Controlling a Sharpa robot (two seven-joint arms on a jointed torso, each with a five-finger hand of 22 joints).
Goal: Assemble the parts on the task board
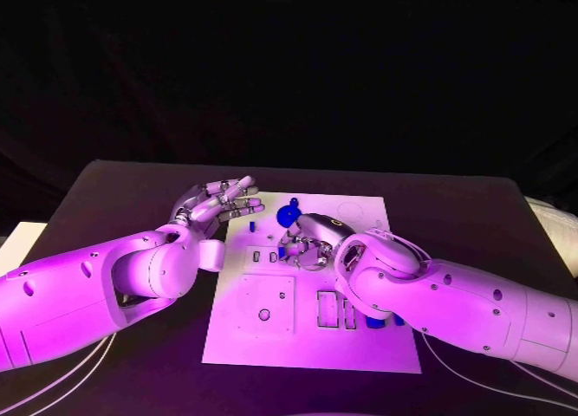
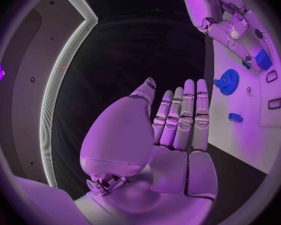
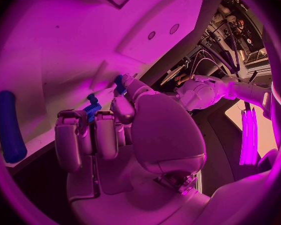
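Right hand (image 1: pixel 308 243) pinches a small blue part (image 3: pixel 92 108) over the task board (image 1: pixel 364 347) mid-frame, seemingly to seat it, while left hand (image 1: pixel 217 206) hovers open, upper left.

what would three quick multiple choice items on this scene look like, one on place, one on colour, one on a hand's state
1. Where is the left hand?
A. at the task board's left edge
B. on the board's near edge
C. under the table

2. What colour is the gear?
A. yellow
B. blue
C. black

3. What is the right hand doing?
A. lying flat and empty
B. pinching a small blue part
C. gripping the left arm

Key: 1 A, it hovers beside the white task board. 2 B, the left wrist view shows it blue. 3 B, its fingers pinch the small blue part.
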